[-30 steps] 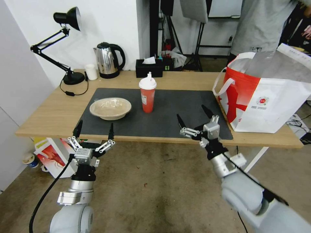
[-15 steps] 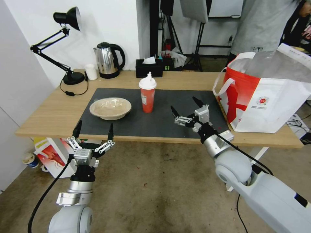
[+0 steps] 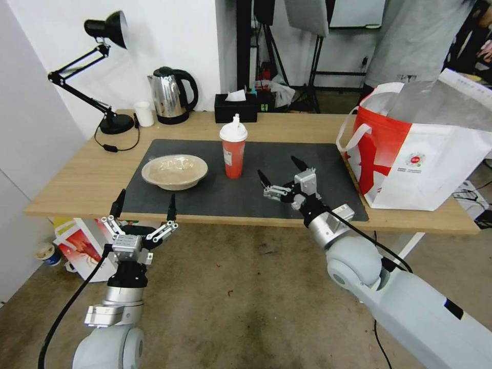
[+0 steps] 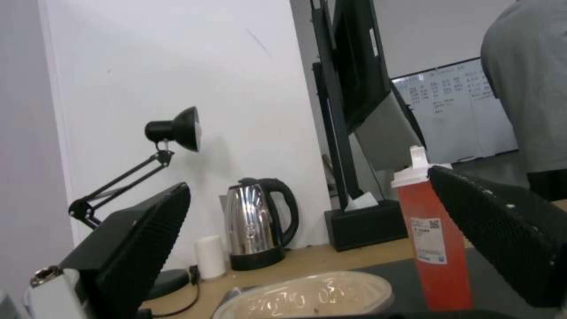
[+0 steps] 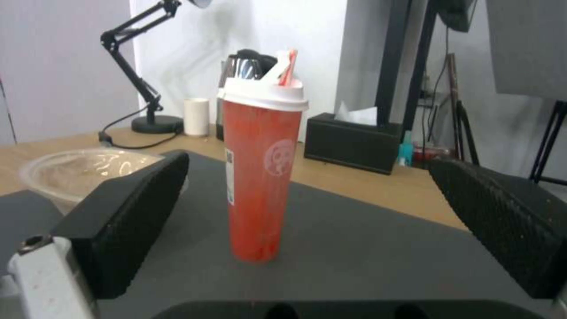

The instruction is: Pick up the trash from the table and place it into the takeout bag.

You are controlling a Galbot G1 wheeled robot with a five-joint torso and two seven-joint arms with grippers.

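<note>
Currently, the right gripper (image 3: pixel 279 171), jaws spread wide and holding nothing, is pointing at the upright red cup (image 3: pixel 233 151) standing on the dark mat (image 3: pixel 287 159) near the beige bowl (image 3: pixel 175 171), risking an off-centre finger contact toppling the tall, narrow-based cup.

A tabletop (image 3: pixel 77 184) carries a mat (image 3: pixel 287 159) across its middle. On the mat, a shallow bowl (image 3: pixel 175 171) sits to the left and a lidded cup (image 3: pixel 233 146) stands upright just right of it, apart from it. A takeout bag (image 3: pixel 420 154) stands at the tabletop's right end, beside the mat's edge. Along the back edge, from left: a desk lamp (image 3: pixel 97 72), a small cup (image 3: pixel 144 114), a kettle (image 3: pixel 171 95), a tissue box (image 3: pixel 236 107). The right end effector (image 3: pixel 279 171) hovers over the mat, right of the lidded cup. The left end effector (image 3: pixel 144 202) hangs before the tabletop's front edge, near the bowl.
</note>
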